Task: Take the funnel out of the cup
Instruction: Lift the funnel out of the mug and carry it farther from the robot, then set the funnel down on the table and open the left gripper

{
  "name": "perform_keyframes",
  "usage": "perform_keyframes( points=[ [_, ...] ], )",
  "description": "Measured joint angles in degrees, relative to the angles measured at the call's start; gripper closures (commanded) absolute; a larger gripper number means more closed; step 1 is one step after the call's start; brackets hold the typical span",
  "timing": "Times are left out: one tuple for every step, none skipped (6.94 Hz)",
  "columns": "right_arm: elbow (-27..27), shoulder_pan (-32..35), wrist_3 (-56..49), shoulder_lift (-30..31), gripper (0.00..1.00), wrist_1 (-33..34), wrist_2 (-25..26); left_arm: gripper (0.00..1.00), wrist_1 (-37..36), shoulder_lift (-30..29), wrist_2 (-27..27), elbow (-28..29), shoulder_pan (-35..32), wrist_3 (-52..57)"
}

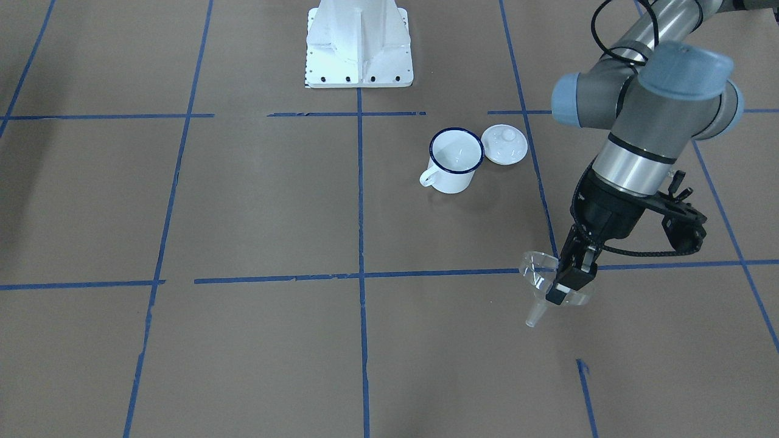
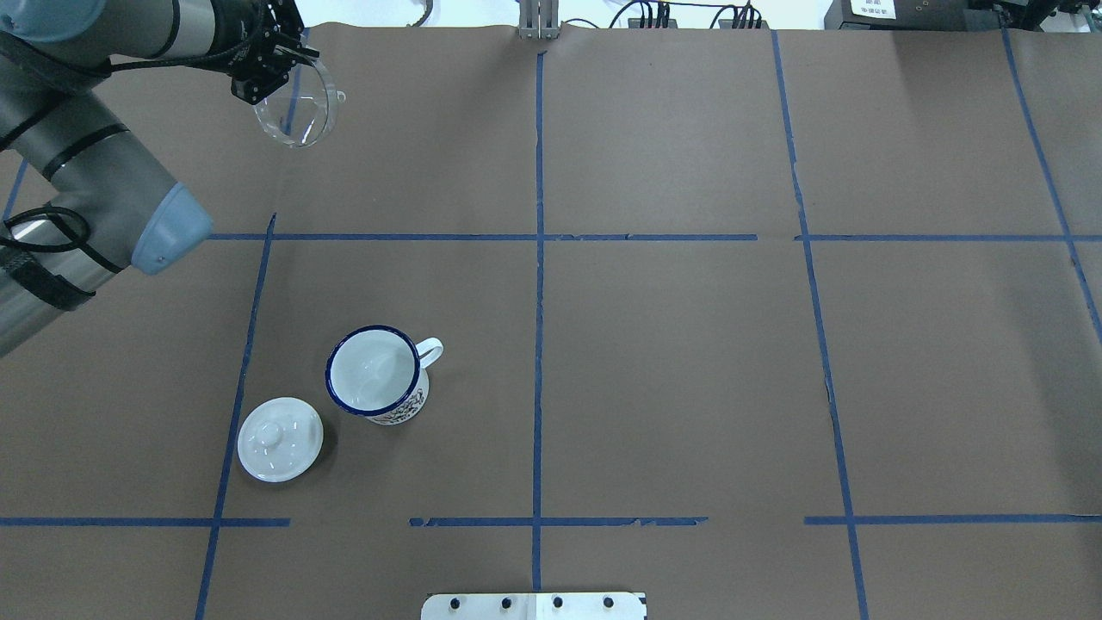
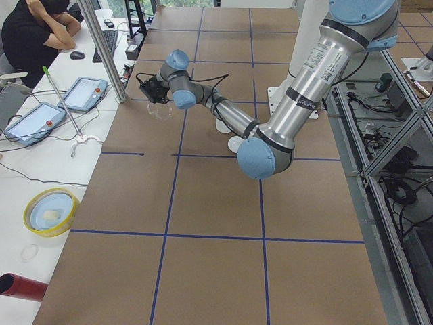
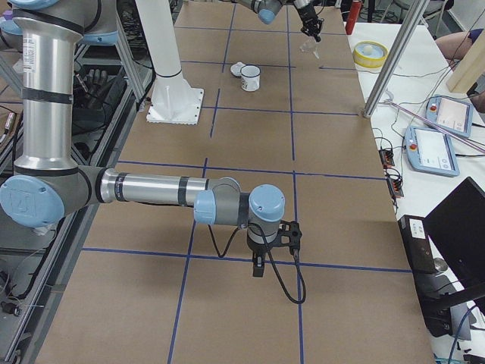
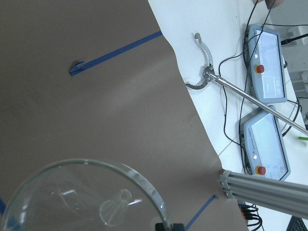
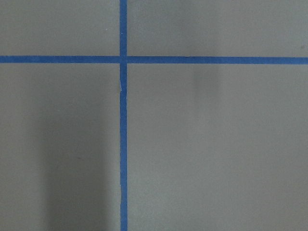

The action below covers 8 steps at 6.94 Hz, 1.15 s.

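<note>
The clear funnel (image 1: 537, 271) is out of the cup, held by its rim in my left gripper (image 1: 563, 289), which is shut on it. It hangs tilted well above the table near the far left edge, spout pointing away from the robot. It also shows in the overhead view (image 2: 301, 112) below the left gripper (image 2: 267, 82), and in the left wrist view (image 5: 86, 202). The white cup (image 1: 453, 161) with a dark blue rim stands upright and empty (image 2: 374, 375). My right gripper (image 4: 258, 267) shows only in the exterior right view, over the table; I cannot tell whether it is open or shut.
A white round lid (image 2: 280, 439) with a knob lies beside the cup. The robot's white base (image 1: 359, 45) stands at the table's near edge. Past the far edge is a white desk with tablets (image 5: 267, 72), a reaching tool and an aluminium post (image 5: 260, 192).
</note>
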<state>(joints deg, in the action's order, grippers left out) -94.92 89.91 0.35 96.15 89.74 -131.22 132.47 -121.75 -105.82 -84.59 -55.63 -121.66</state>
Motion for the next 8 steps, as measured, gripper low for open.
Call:
perform_keyframes(
  points=[
    [0.0, 0.0, 0.0, 0.0, 0.0, 0.0, 0.0, 1.0, 6.54, 0.25, 3.24, 4.59, 1.21, -1.2],
    [0.0, 0.0, 0.0, 0.0, 0.0, 0.0, 0.0, 1.0, 10.26, 0.33, 6.43, 7.38, 3.0, -1.81],
    [0.0, 0.0, 0.0, 0.0, 0.0, 0.0, 0.0, 1.0, 13.82, 0.31, 8.04, 9.54, 4.2, -2.06],
    [0.0, 0.0, 0.0, 0.0, 0.0, 0.0, 0.0, 1.0, 17.18, 0.26, 9.23, 11.49, 5.27, -2.17],
    [0.0, 0.0, 0.0, 0.0, 0.0, 0.0, 0.0, 1.0, 19.75, 0.15, 10.93, 12.89, 6.6, -2.32],
    [0.0, 0.0, 0.0, 0.0, 0.0, 0.0, 0.0, 0.94, 21.77, -0.01, 12.3, 13.86, 7.73, -2.5],
    [0.01, 0.0, 0.0, 0.0, 0.0, 0.0, 0.0, 0.43, 23.54, -0.15, 12.89, 14.63, 8.21, -2.58],
    [0.02, 0.0, 0.0, 0.0, 0.0, 0.0, 0.0, 0.0, 25.4, -0.26, 13.09, 15.71, 8.49, -2.61]
  ],
)
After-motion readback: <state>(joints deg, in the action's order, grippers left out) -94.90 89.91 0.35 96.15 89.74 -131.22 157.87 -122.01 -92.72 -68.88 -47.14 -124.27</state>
